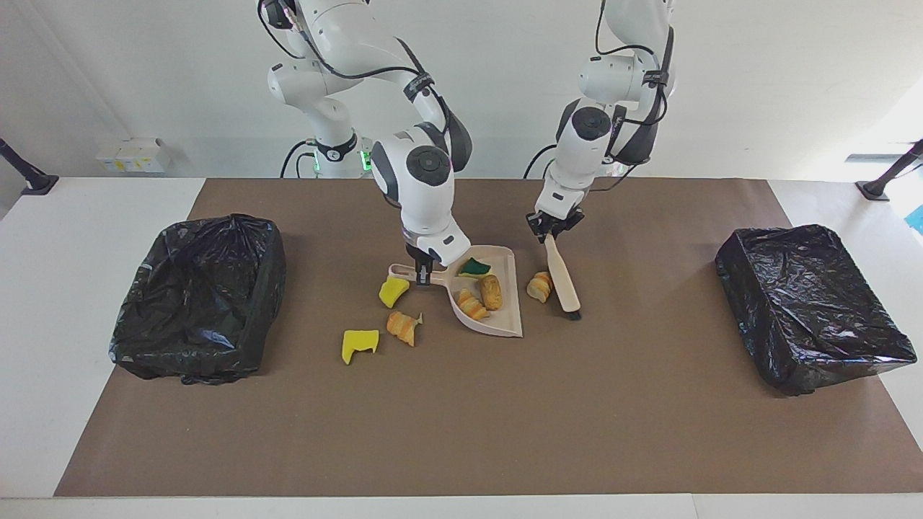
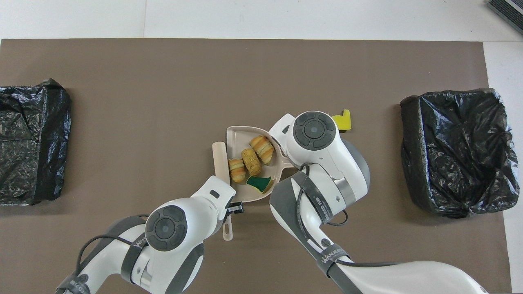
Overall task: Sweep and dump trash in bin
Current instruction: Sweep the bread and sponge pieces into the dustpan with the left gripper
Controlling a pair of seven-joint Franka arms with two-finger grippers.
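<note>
Beige brush (image 1: 561, 280) against striped chunk (image 1: 539, 286)

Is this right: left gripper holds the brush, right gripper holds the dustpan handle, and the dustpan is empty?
Not empty. In the overhead view the dustpan holds three pieces of trash, a fourth at its lip. The rest stands: left gripper holds the brush, right gripper the dustpan handle.

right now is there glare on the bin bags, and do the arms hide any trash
Facing view: window light puts shiny highlights on both bags, and all the trash shows. Overhead view: the right arm covers most of the trash beside the dustpan; only one yellow chunk peeks out.
</note>
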